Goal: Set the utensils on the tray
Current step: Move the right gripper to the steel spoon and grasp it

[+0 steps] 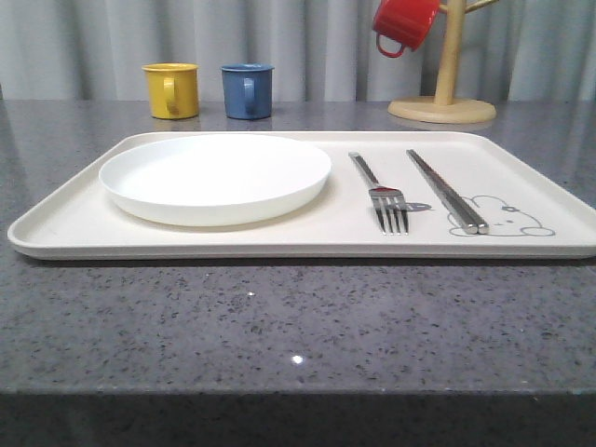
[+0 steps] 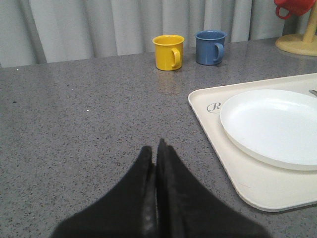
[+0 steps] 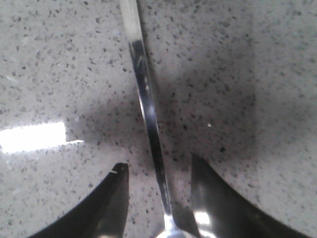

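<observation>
The cream tray [image 1: 56, 233] lies across the grey table, with the white plate [image 1: 214, 172] on its left part. A silver fork [image 1: 384, 200] and a pair of metal chopsticks [image 1: 447, 191] lie side by side on its right part. My left gripper [image 2: 154, 147] is shut on nothing, low over bare table beside the tray's [image 2: 247, 188] left edge and the plate [image 2: 272, 124]. The spoon's thin metal handle [image 3: 143, 89] lies on the speckled table. My right gripper [image 3: 157, 163] is open and straddles that handle close above it, one finger on each side.
A yellow mug [image 1: 172, 90] and a blue mug [image 1: 248, 90] stand behind the tray. A wooden mug stand [image 1: 442, 107] at the back right carries a red mug [image 1: 403, 23]. A curtain closes off the back. Bare table stretches in front of the tray.
</observation>
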You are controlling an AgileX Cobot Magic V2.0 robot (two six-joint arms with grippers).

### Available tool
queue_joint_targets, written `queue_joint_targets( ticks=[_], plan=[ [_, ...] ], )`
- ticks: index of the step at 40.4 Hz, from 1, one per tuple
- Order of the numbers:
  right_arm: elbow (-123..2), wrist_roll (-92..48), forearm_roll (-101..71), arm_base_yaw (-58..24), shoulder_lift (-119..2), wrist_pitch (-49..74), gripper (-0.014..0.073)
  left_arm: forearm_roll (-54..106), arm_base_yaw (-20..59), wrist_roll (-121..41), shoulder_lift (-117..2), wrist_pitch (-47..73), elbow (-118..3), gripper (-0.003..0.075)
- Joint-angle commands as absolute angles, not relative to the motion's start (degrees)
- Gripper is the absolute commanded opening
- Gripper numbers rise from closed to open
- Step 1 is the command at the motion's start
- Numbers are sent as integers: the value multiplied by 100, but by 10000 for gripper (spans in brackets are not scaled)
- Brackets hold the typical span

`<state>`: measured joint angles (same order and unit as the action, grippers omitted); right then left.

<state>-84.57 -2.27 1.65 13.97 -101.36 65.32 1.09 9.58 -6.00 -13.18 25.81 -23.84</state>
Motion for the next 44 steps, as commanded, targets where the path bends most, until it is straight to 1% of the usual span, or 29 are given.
queue_joint_targets(
  ticks=[1,5,8,10,16,19,22,28,33,39,44],
  plan=[
    [-8577,-308,154,1445,-10030,6402,330,127,946,-566,-1361,2129,-2522,-18],
    [-8577,-308,154,1445,-10115,6397,330,127,946,-566,-1361,2129,-2522,-18],
    [-8577,-308,154,1445,-10152,6397,313,127,946,-566,-1361,2129,-2522,-18],
    [-8577,-308,148,1445,-10165,6410,272,127,946,-566,-1361,2129,-2522,-18],
    [-8577,-308,110,1445,-10165,6424,82,127,946,-566,-1361,2129,-2522,-18],
    [-8577,-308,103,1445,-10165,6478,16,127,946,-566,-1361,2129,-2522,-18],
    [-8583,-308,103,1445,-10144,6527,-20,127,946,-566,-1361,2129,-2522,-18],
    [-8624,-36,67,1421,-9921,6604,-27,127,946,-566,-1361,2129,-2522,-18],
    [-8624,337,0,1185,-9539,6763,-27,127,946,-566,-1361,2129,-2522,-18],
    [-8624,807,0,575,-9105,7148,-27,127,946,-566,-1361,2129,-2522,-18],
    [-8624,1010,0,-17,-9022,7294,-25,127,946,-566,-1361,2129,-2522,-18]
  ],
)
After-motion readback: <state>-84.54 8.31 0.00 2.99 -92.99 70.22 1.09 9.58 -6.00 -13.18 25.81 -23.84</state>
